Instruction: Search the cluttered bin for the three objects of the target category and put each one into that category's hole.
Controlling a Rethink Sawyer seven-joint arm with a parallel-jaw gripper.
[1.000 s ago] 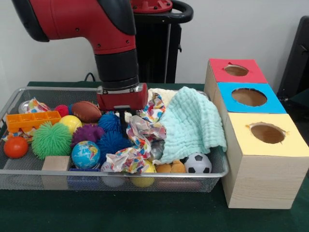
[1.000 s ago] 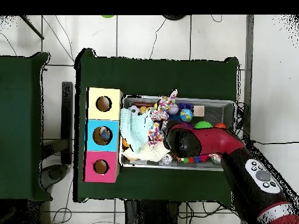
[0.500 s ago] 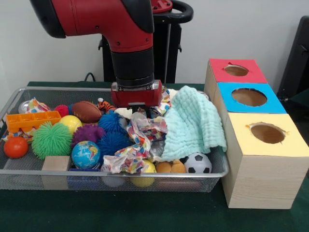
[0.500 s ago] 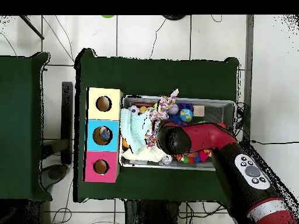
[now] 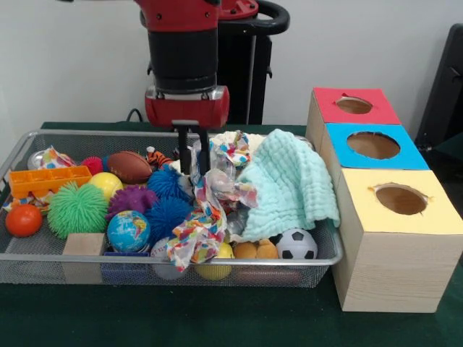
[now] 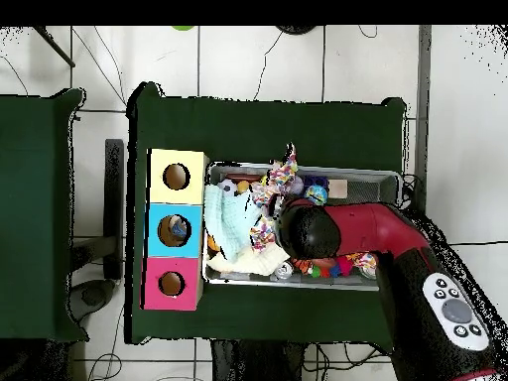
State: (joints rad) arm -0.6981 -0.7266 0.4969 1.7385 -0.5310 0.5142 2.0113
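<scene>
The wire-mesh bin (image 5: 22,254) is full of toys; it also shows in the overhead view (image 6: 393,179). My gripper (image 5: 194,170) hangs over the bin's middle, shut on a clear plastic piece tangled with the multicoloured dotted paper (image 5: 194,233), which hangs down beside it as a long strip. In the overhead view the arm's wrist (image 6: 308,230) hides the gripper, and the paper (image 6: 264,234) shows beside it. The clear plastic pieces show by the gripper's fingers. The red-topped box's hole (image 5: 354,105) is at the far right, apart from the gripper; it also shows in the overhead view (image 6: 172,284).
A mint cloth (image 5: 289,184) is heaped at the bin's right end. Blue-topped (image 5: 372,145) and yellow-topped (image 5: 400,199) boxes stand beside the red one. Balls, a green spiky ball (image 5: 77,209), a globe ball (image 5: 128,231), an orange tray (image 5: 49,181) and a wooden block (image 5: 83,246) fill the left.
The gripper has risen from low in the clutter and shifted slightly. The clear plastic has come up with it, and the dotted paper now hangs stretched out.
</scene>
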